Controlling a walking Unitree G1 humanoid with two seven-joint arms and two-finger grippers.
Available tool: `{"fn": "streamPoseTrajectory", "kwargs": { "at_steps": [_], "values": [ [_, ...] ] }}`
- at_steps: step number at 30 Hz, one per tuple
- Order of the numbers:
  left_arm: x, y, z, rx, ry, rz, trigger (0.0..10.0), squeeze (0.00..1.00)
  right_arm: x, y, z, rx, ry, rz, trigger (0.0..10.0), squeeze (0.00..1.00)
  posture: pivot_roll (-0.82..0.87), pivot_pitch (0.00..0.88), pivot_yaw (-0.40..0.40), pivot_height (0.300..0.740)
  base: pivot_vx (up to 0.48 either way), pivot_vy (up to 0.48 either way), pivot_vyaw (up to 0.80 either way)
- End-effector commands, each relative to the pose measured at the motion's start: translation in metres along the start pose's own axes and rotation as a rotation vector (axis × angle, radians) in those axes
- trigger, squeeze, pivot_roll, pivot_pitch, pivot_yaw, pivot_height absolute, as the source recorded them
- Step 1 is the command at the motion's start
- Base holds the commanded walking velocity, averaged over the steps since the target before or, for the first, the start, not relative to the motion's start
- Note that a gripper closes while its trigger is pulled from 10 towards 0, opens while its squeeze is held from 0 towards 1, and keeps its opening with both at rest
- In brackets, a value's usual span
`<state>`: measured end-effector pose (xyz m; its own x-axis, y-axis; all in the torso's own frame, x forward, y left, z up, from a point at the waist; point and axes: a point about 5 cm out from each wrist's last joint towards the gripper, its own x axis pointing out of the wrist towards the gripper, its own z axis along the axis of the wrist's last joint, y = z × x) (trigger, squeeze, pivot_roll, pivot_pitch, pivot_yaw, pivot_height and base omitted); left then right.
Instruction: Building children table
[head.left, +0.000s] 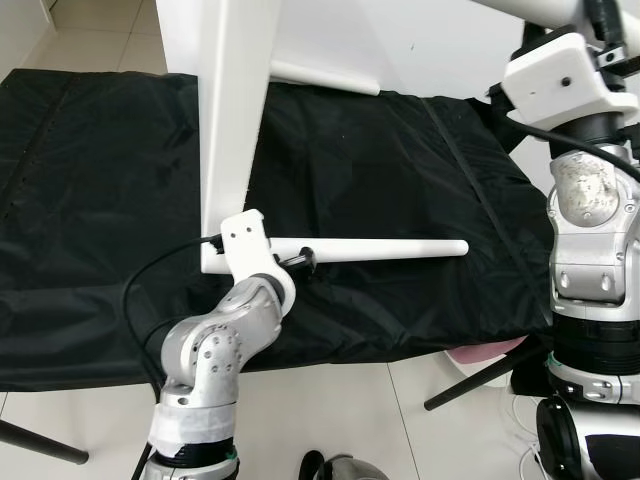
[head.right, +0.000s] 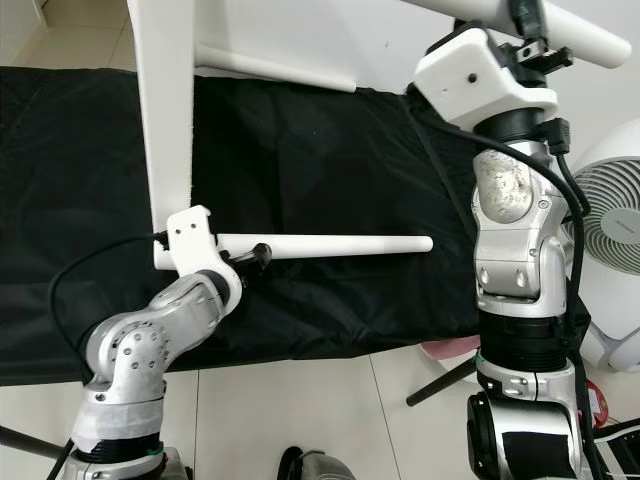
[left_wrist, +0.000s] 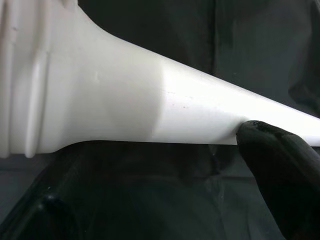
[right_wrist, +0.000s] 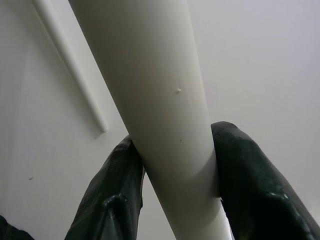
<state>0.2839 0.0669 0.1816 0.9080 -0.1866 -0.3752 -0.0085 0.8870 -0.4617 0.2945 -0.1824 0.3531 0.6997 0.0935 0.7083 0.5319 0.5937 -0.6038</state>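
- A black cloth (head.left: 400, 200) is covering the work surface, and the white tabletop (head.left: 235, 120) is standing on edge across it, its lower corner resting on the cloth near the robot.
- One white table leg (head.left: 385, 250) is sticking out sideways from that lower corner, hanging just above the cloth; in the left wrist view its flared root looks seated in the socket, though I cannot tell how firmly.
- A second table leg (head.right: 560, 28) is being held high on the robot's right, sticking out sideways from the tabletop.
- The right gripper (right_wrist: 175, 180) is clamping this upper leg, both black fingers (right_wrist: 115, 200) pressing against its round sides.
- The left gripper (head.left: 303, 262) is sitting at the lower leg near its root; one fingertip (left_wrist: 272, 150) is touching the leg's underside, and the fingers look wide apart, not closed on it.
- Likely risks: the tabletop is balancing on an edge, so a sideways pull from either arm could be tipping it over; the smooth round leg could be slipping or twisting in the right gripper's hold; forcing the lower leg off-axis could be straining its joint.
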Motion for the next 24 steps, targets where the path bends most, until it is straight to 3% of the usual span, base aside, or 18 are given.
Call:
{"fn": "streamPoseTrajectory", "kwargs": {
  "at_steps": [1, 8, 13, 21, 24],
  "values": [
    [0.002, -0.008, 0.000, -0.039, -0.004, 0.000, 10.0, 0.00, 0.001, -0.034, 0.002, 0.118, 0.007, -0.219, 0.0, 0.00, -0.02, 0.121, -0.072, 0.740, 0.000, 0.000, 0.00],
    [0.011, -0.020, 0.008, -0.041, -0.010, -0.004, 10.0, 0.00, -0.004, -0.039, -0.001, 0.131, 0.054, -0.257, 0.0, 0.00, -0.02, 0.133, -0.056, 0.740, 0.000, 0.000, 0.00],
    [0.015, -0.027, 0.012, -0.101, -0.022, 0.005, 10.0, 0.00, -0.004, -0.039, -0.002, 0.134, 0.068, -0.267, 0.0, 0.00, -0.03, 0.134, -0.056, 0.740, 0.000, 0.000, 0.00],
    [0.014, -0.046, 0.022, -0.269, -0.072, -0.043, 10.0, 0.00, 0.000, -0.040, -0.001, 0.149, 0.057, -0.261, 0.0, 0.00, -0.03, 0.147, -0.068, 0.740, 0.000, 0.000, 0.00],
    [0.011, -0.065, 0.029, -0.364, -0.099, -0.132, 10.0, 0.00, 0.008, -0.035, 0.009, 0.184, 0.015, -0.222, 0.0, 0.00, -0.04, 0.156, -0.076, 0.740, 0.000, 0.000, 0.00]
  ]
}}
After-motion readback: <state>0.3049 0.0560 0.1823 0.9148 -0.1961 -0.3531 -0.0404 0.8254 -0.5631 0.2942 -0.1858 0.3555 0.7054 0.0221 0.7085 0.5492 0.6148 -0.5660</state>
